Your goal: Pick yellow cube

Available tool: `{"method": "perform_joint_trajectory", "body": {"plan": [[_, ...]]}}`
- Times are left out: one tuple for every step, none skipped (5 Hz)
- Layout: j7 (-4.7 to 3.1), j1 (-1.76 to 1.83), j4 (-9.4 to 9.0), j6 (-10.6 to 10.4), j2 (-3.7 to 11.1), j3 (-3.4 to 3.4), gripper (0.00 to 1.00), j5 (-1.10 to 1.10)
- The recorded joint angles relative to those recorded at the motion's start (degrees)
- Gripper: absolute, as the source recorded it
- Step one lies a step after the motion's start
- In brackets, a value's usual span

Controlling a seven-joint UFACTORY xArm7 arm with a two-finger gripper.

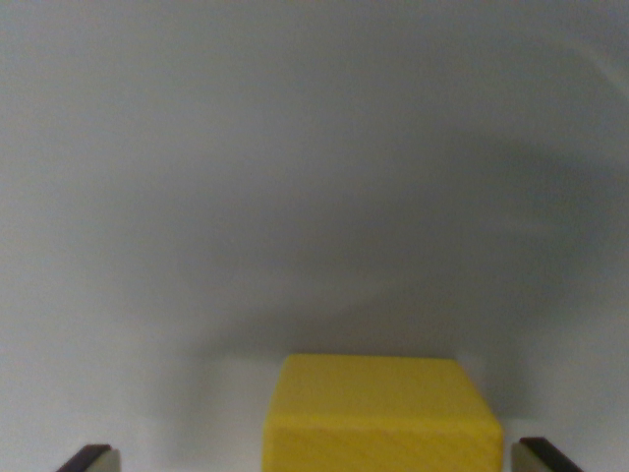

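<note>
The wrist camera is looking down at a pale grey surface (pixel 314 147), and sitting at the bottom centre of the frame is the yellow cube (pixel 383 413), its top face and front face both showing, with the lower part running off the bottom edge. The gripper (pixel 314 460) is barely peeking in: one dark fingertip (pixel 90 458) is showing at the bottom on the wrist view's left, and the other is showing at the bottom on the wrist view's right, each with a lighter pad on its inner side. The jaws are standing wide apart, and the cube is lying between them, though it is sitting closer to the tip on the wrist view's right than to the one on the left. A clear strip of grey surface is showing on either side of the cube, so neither fingertip is touching it. A broad soft shadow is spreading over the surface behind and around the cube, darkest toward the wrist view's right. The picture is a little blurred, so fine detail on the cube's faces is hard to read.
</note>
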Motion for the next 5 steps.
{"method": "perform_joint_trajectory", "body": {"plan": [[0.0, 0.0, 0.0, 0.0, 0.0, 0.0, 0.0, 0.0], [-0.26, -0.1, -0.19, -0.56, 0.39, -0.05, 0.0, 0.09], [-0.26, -0.1, -0.19, -0.56, 0.39, -0.05, 0.0, 0.09], [-0.33, -0.13, -0.24, -0.72, 0.5, -0.07, 0.0, 0.12], [-0.33, -0.13, -0.24, -0.72, 0.5, -0.07, 0.0, 0.12]]}}
